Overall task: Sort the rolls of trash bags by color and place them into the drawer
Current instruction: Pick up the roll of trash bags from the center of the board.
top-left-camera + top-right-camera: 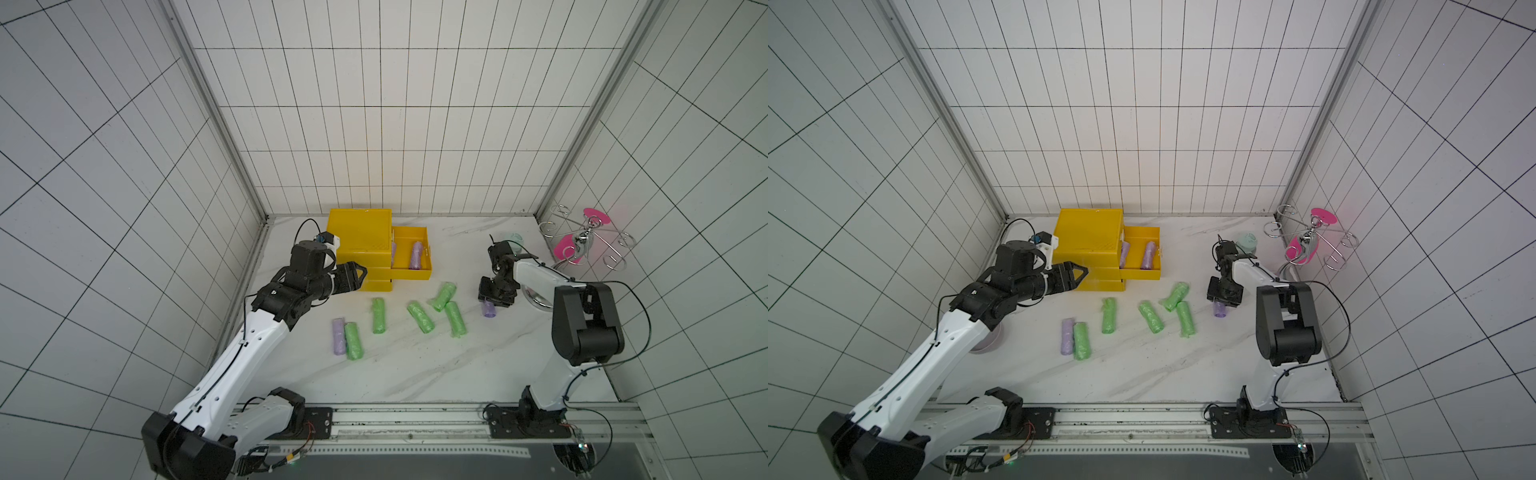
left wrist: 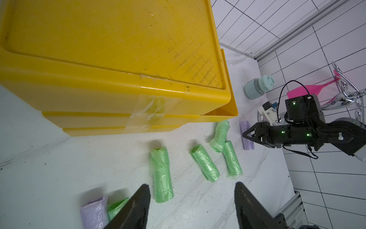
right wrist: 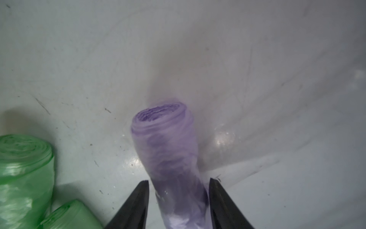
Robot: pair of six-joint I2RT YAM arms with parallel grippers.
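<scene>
Straddling a blurred, cropped lavender roll (image 3: pixel 170 154), right hand (image 3: pixel 178 180), grip cannot be told, left hand (image 2: pixel 191 184) apart.

Held the left arm (image 1: pixel 249 345) stretched low toward the yellow drawer chest (image 1: pixel 359 232), left hand (image 1: pixel 363 275) slanting down just beside its near corner, fingers parted wide, nothing between them. Held the right arm (image 1: pixel 536 276) folded well right of the chest, wrist bent down, right hand (image 3: pixel 178 181) pointing downward, fingers flanking a purple roll (image 3: pixel 164 138); grip unclear.

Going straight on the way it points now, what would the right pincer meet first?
The purple roll, which sits inside the right pincer. Past it, most likely the marble tabletop, though depth is unclear.
</scene>
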